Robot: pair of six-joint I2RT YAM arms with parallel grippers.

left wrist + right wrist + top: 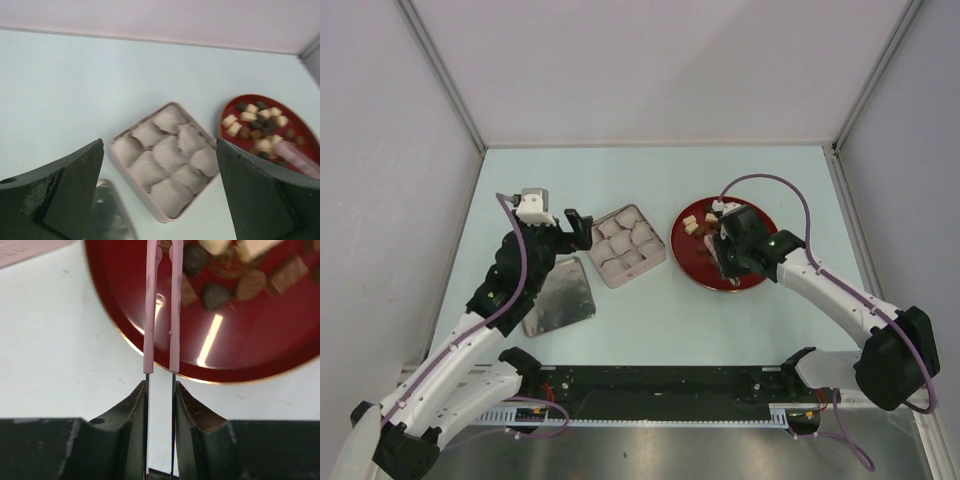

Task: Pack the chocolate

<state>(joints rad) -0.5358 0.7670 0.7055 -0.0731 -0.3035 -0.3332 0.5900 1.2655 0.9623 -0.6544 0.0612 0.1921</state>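
Observation:
The chocolate (692, 224) is a pile of small dark, reddish-brown and cream chunks on the far side of a red plate (698, 272). My right gripper (727, 247) hovers over the plate, shut on pink-tipped tongs (149, 315) whose two arms reach toward the chunks (215, 292). Left of the plate stands a square pink tin (628, 245) lined with white paper cups, and no chunk shows in them. My left gripper (568, 232) is open just left of the tin, which shows between its fingertips (160, 145), with nothing held.
The tin's shiny metal lid (560, 295) lies flat on the table, near-left of the tin and under my left arm. White walls enclose the pale table on three sides. From the left wrist, the plate (229, 106) appears to the right of the tin (165, 160).

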